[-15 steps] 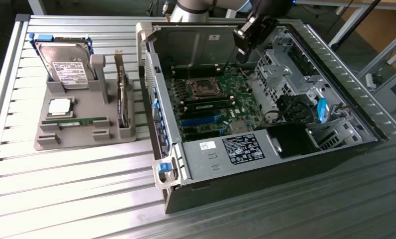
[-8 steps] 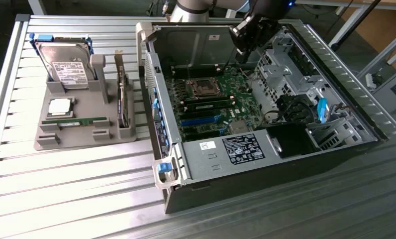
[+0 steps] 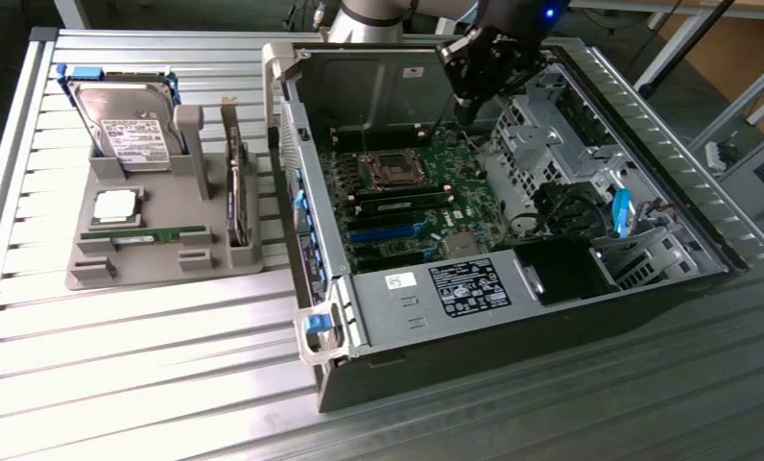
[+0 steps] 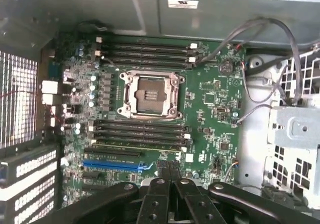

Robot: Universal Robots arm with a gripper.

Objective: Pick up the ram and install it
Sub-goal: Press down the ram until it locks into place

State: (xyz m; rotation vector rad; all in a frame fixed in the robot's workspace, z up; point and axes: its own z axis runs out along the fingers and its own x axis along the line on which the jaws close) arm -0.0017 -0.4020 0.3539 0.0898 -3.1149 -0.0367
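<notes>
1. Open PC case (image 3: 485, 288) lies on a slatted table (image 3: 126, 336); motherboard (image 4: 150, 109) faces up w/ bare CPU socket (image 4: 150, 95).
2. Gripper (image 3: 474, 91) hangs over the case's far end, fingers (image 4: 160, 194) pressed together, holding nothing.
3. Ram (image 3: 145, 233), a green stick, lies flat in a grey holder (image 3: 152, 259) at the exterior view's left, just below the silver CPU chip (image 3: 116, 206).
4. Hard drive (image 3: 129, 130) stands in the holder's back.

Exterior cam is looking down at an angle from farther off over the open computer case (image 3: 511, 269) & parts holder (image 3: 152, 240), while wrist cam is facing straight down close above the motherboard (image 4: 210, 114), which both 2 views are sharing.
</notes>
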